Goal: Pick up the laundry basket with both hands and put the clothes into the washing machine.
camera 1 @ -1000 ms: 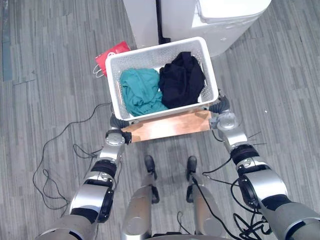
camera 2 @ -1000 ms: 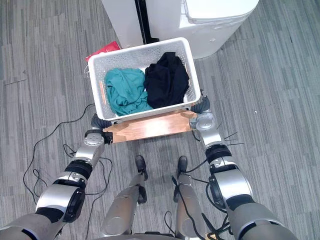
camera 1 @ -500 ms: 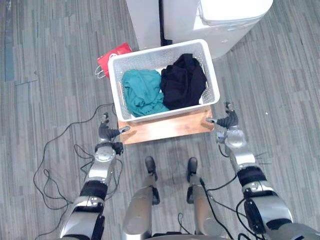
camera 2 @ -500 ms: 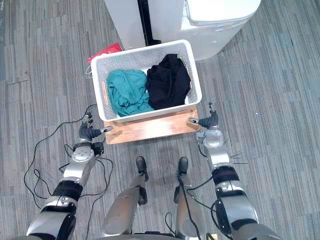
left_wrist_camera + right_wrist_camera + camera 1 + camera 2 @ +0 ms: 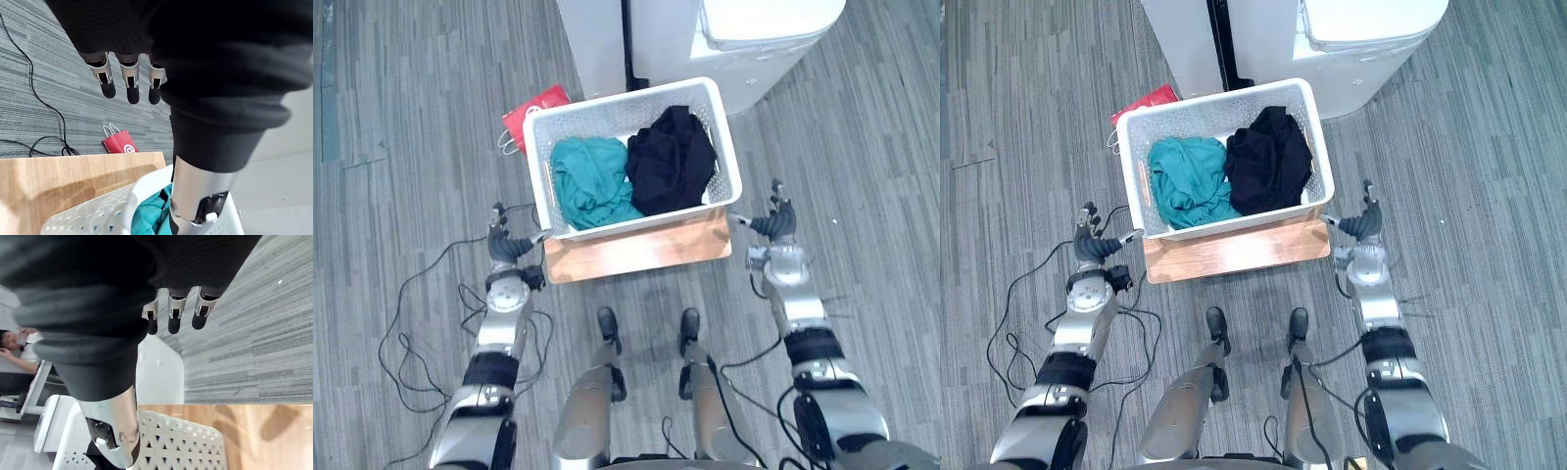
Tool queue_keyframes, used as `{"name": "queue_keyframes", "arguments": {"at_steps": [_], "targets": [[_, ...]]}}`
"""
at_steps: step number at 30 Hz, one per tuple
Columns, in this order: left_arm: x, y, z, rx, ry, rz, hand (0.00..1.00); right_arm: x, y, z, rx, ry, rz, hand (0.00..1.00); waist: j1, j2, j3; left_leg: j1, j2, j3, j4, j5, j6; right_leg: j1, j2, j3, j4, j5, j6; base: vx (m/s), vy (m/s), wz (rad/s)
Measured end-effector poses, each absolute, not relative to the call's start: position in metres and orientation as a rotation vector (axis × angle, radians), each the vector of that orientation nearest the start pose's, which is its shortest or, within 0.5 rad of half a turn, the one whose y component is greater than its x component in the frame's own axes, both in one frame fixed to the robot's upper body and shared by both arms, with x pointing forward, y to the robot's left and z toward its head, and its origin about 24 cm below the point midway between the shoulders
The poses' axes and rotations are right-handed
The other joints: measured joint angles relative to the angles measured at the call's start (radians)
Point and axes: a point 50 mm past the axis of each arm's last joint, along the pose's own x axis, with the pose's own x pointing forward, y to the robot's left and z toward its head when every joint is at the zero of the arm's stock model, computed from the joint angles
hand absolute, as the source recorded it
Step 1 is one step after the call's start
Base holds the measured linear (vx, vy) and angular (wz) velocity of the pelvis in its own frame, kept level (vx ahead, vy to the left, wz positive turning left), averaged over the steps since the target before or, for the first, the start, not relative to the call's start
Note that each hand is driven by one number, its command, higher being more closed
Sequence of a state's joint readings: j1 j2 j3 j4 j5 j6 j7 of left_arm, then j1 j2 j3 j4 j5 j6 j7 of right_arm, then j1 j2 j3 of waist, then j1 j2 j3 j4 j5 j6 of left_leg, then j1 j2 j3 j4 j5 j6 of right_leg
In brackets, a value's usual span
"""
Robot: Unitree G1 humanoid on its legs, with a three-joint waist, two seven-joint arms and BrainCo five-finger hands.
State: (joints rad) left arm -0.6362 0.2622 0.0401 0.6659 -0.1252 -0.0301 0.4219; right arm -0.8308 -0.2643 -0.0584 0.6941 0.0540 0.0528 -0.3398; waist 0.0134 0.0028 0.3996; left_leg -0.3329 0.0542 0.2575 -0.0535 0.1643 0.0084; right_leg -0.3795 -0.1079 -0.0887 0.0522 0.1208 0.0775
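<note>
The laundry basket [image 5: 636, 221] sits between left hand [image 5: 502, 246] and right hand [image 5: 779, 223], both spread open

A red paper bag [image 5: 540, 100] (white handles) lies on the grey striped floor [image 5: 411, 117] beyond a wooden board [image 5: 636, 250].

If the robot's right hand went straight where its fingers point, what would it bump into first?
Probably the white washing machine. The right hand is open beside the laundry basket, with its fingers pointing ahead over bare floor toward the machine. Depth is hard to judge, though.
</note>
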Motion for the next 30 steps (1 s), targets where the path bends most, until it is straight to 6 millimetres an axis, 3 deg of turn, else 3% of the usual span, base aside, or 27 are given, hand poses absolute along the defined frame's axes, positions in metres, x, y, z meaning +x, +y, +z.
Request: {"name": "queue_keyframes", "arguments": {"at_steps": [6, 14, 15, 16, 24, 30], "targets": [[0.382, 0.199, 0.115, 0.109, -0.024, 0.442, 0.00, 0.410, -0.199, 0.200, -0.114, -0.146, -0.400, 0.00, 0.000, -0.005, 0.047, -0.022, 0.000, -0.016, -0.011, 0.012, 0.000, -0.019, 0.000, -0.016, -0.001, 0.000, 0.000, 0.02, 0.003, 0.07], [0.395, 0.190, 0.135, 0.157, -0.052, 0.419, 0.00, 0.422, -0.195, 0.199, -0.207, -0.011, -0.382, 0.00, 0.003, -0.005, 0.056, -0.051, -0.002, -0.038, -0.019, 0.018, -0.002, -0.037, 0.001, -0.028, -0.012, 0.001, -0.002, 0.04, 0.011, 0.05], [0.397, 0.189, 0.139, 0.168, -0.064, 0.414, 1.00, 0.423, -0.194, 0.200, -0.236, -0.003, -0.373, 0.00, 0.004, -0.005, 0.056, -0.058, -0.002, -0.041, -0.019, 0.020, -0.002, -0.042, 0.001, -0.031, -0.013, 0.002, -0.002, 0.01, 0.010, 0.09], [0.397, 0.188, 0.141, 0.177, -0.072, 0.410, 1.00, 0.424, -0.193, 0.199, -0.248, 0.004, -0.362, 1.00, 0.004, -0.005, 0.056, -0.062, -0.002, -0.044, -0.019, 0.021, -0.002, -0.044, 0.001, -0.035, -0.014, 0.002, -0.002, 0.01, 0.008, 0.11], [0.401, 0.183, 0.150, 0.235, -0.108, 0.358, 1.00, 0.424, -0.200, 0.194, -0.364, 0.030, -0.343, 1.00, 0.003, -0.005, 0.056, -0.073, -0.003, -0.066, -0.039, 0.034, -0.007, -0.052, 0.001, -0.053, -0.017, 0.001, -0.002, 0.01, 0.005, 0.07], [0.400, 0.192, 0.147, 0.287, -0.094, 0.361, 1.00, 0.420, -0.198, 0.185, -0.388, 0.000, -0.328, 1.00, 0.001, -0.013, 0.067, -0.055, -0.003, -0.060, -0.039, 0.036, -0.009, -0.038, 0.001, -0.048, -0.015, 0.001, -0.002, 0.01, 0.002, -0.01]]}}
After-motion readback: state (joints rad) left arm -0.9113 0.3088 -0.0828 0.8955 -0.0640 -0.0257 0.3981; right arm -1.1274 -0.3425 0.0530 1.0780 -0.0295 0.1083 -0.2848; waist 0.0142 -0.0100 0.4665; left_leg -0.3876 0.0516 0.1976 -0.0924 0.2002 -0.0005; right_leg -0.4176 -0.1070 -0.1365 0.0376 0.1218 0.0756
